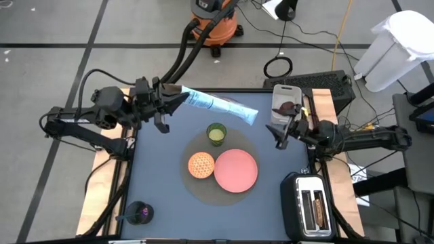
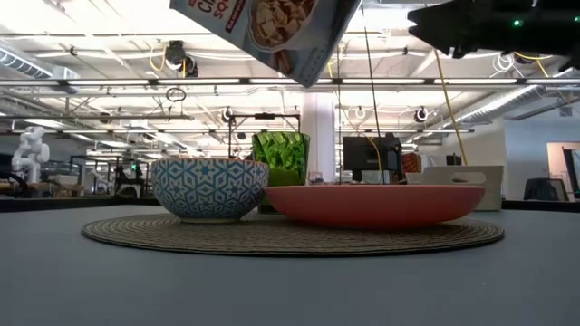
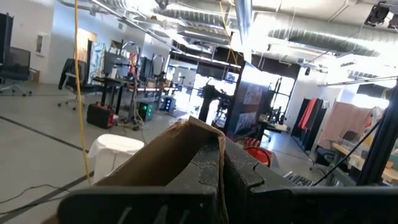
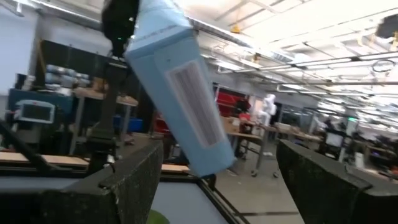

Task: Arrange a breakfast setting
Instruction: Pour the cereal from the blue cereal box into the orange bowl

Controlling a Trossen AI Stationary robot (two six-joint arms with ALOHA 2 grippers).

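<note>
At the table's near-left corner sits a dark cup (image 1: 139,213) with the spoon (image 1: 126,217) standing in it, untouched and well apart from the rest. Farther back on the left, the left gripper (image 1: 178,99) is raised above the table with its jaws shut on one end of the cereal bag (image 1: 220,106). The bag stretches out from it toward the right, over the back of the table, its free end hanging just beyond the green cup (image 1: 216,133). In the low view the bag's printed end (image 2: 267,27) hangs above the bowl (image 2: 209,187), so the hold looks meant for carrying the bag in to pour, though nothing is coming out.

On the round mat (image 1: 224,166) in the middle, the bowl, the pink plate (image 1: 236,169) and the green cup are grouped close together; the bowl and plate are just beside each other, the cup behind them. That suits a place setting gathered on one mat.

To the right, the right gripper (image 1: 283,136) hovers near the mat's edge, jaws wide open and holding nothing, facing the bag. Behind it a tray (image 1: 285,93) holds the dark-red fruit (image 1: 287,107). At the near-right corner the toaster (image 1: 311,208) has toast (image 1: 314,207) in its slots, not yet served.
</note>
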